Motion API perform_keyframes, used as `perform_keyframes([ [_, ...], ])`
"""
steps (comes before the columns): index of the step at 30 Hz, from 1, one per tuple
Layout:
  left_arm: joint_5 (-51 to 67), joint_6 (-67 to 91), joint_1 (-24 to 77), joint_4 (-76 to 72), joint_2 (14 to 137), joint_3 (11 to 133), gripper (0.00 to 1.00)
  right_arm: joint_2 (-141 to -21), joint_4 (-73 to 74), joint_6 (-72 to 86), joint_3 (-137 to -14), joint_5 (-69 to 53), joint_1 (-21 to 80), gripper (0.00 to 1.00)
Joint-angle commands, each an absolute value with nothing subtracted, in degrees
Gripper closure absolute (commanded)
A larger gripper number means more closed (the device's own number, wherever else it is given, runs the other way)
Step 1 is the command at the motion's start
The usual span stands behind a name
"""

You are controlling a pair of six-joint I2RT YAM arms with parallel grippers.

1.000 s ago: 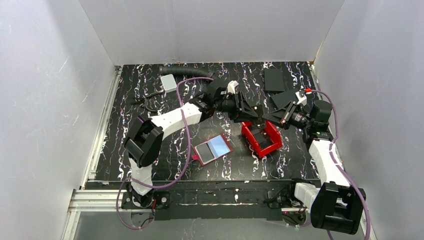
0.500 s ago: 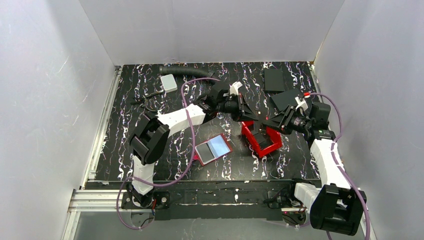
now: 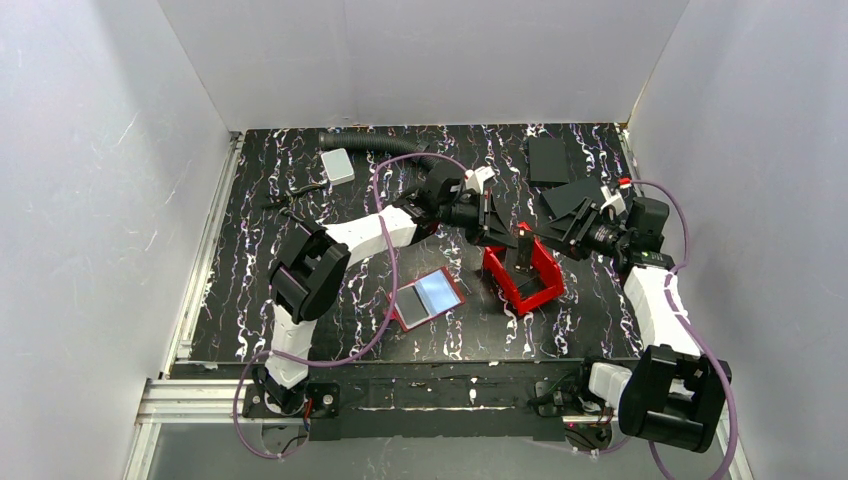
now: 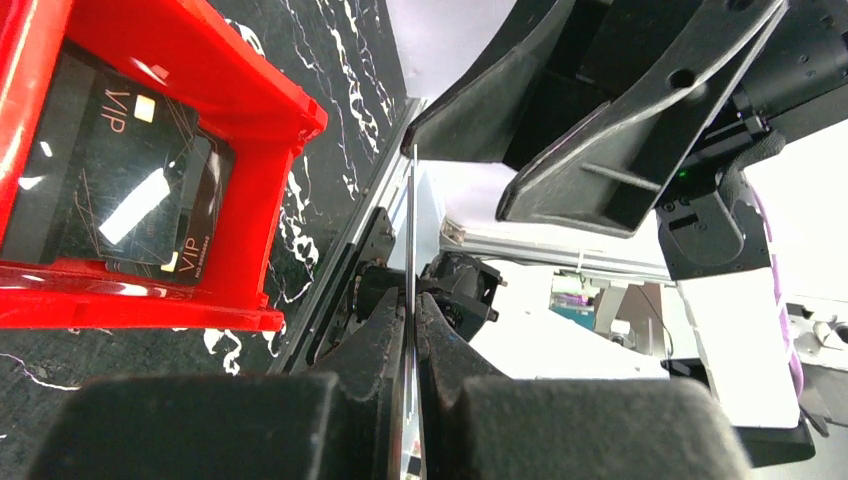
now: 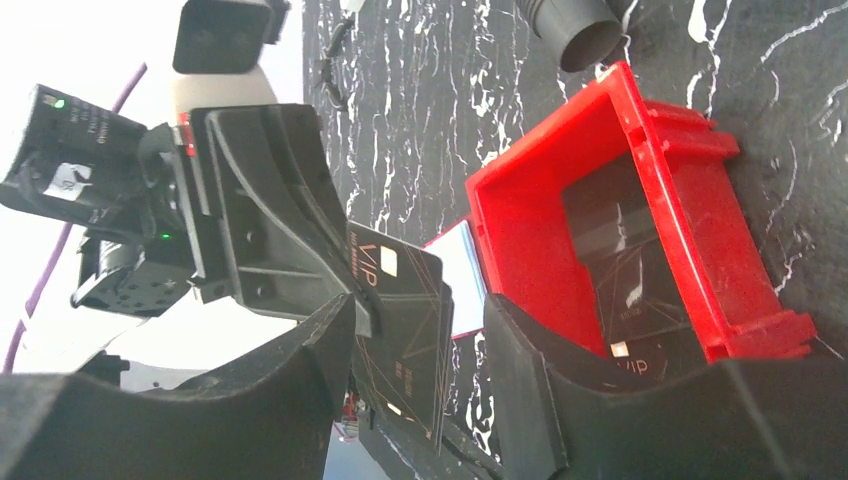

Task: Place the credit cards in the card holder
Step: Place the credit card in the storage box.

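A black credit card marked VIP [image 5: 400,320] stands on edge above the red bin [image 3: 520,280]. My left gripper [image 4: 412,300] is shut on it; in the left wrist view the card [image 4: 411,220] shows as a thin edge between the pads. My right gripper [image 5: 420,350] is open, one finger on each side of that card. From above, the card [image 3: 523,250] hangs between the left gripper [image 3: 503,232] and the right gripper [image 3: 550,240]. The card holder [image 3: 425,298], a red wallet with a pale blue rectangle on its face, lies flat left of the bin.
The red bin [image 5: 700,200] holds another black VIP card [image 5: 620,290] on its floor, also seen from the left wrist [image 4: 110,190]. Black flat slabs [image 3: 550,157] lie at the back right. A black hose [image 3: 375,145] and a grey block [image 3: 338,165] sit at the back left.
The left gripper shut on the black card while the right gripper opened and drew back a little to the right. The card now stands upright over the bin.
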State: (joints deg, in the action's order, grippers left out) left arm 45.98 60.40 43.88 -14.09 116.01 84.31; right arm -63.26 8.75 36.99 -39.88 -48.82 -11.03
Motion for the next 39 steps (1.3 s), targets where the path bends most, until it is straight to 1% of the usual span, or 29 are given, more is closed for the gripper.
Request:
perform_keyframes([
  [1, 51.0, 59.4, 43.9, -14.7, 115.9, 87.0, 1.0, -64.9, 1.4, 38.5, -40.9, -52.2, -11.2, 0.44],
  [3, 51.0, 59.5, 44.0, -14.8, 115.9, 86.7, 1.0, -65.7, -0.8, 39.3, -40.4, -52.6, -11.2, 0.5],
  [6, 51.3, 59.5, 44.0, -14.8, 115.6, 86.4, 1.0, -65.9, -3.1, 40.7, -39.6, -53.1, -11.2, 0.55],
  [12, 52.1, 59.7, 44.3, -15.0, 115.8, 86.9, 1.0, -67.0, -4.2, 40.7, -38.5, -53.8, -11.2, 0.56],
  [16, 52.4, 59.9, 44.4, -15.4, 116.0, 86.9, 1.0, -67.6, -5.8, 41.5, -37.7, -54.4, -11.2, 0.6],
  [23, 52.6, 60.6, 44.6, -15.6, 116.5, 87.5, 1.0, -68.4, -7.5, 42.4, -37.0, -55.3, -11.2, 0.59],
  [24, 52.6, 60.8, 44.6, -15.7, 116.7, 87.6, 1.0, -68.3, -8.0, 42.7, -36.9, -55.4, -11.2, 0.6],
  [27, 52.6, 61.2, 44.7, -15.8, 117.1, 87.7, 1.0, -67.7, -8.8, 43.5, -36.8, -55.7, -11.1, 0.7],
  [28, 52.6, 61.2, 44.7, -15.8, 117.2, 87.7, 1.0, -67.6, -8.8, 43.6, -36.7, -55.8, -11.1, 0.71],
  [34, 52.6, 61.5, 44.9, -15.9, 117.2, 87.7, 1.0, -67.4, -9.2, 43.9, -36.7, -56.1, -11.0, 0.73],
  [37, 52.6, 61.6, 44.8, -15.9, 117.3, 87.7, 1.0, -67.2, -9.5, 44.4, -36.6, -56.4, -10.9, 0.81],
  [39, 52.4, 61.7, 44.8, -15.9, 117.3, 87.7, 1.0, -67.0, -9.7, 44.6, -36.5, -56.5, -10.8, 0.85],
])
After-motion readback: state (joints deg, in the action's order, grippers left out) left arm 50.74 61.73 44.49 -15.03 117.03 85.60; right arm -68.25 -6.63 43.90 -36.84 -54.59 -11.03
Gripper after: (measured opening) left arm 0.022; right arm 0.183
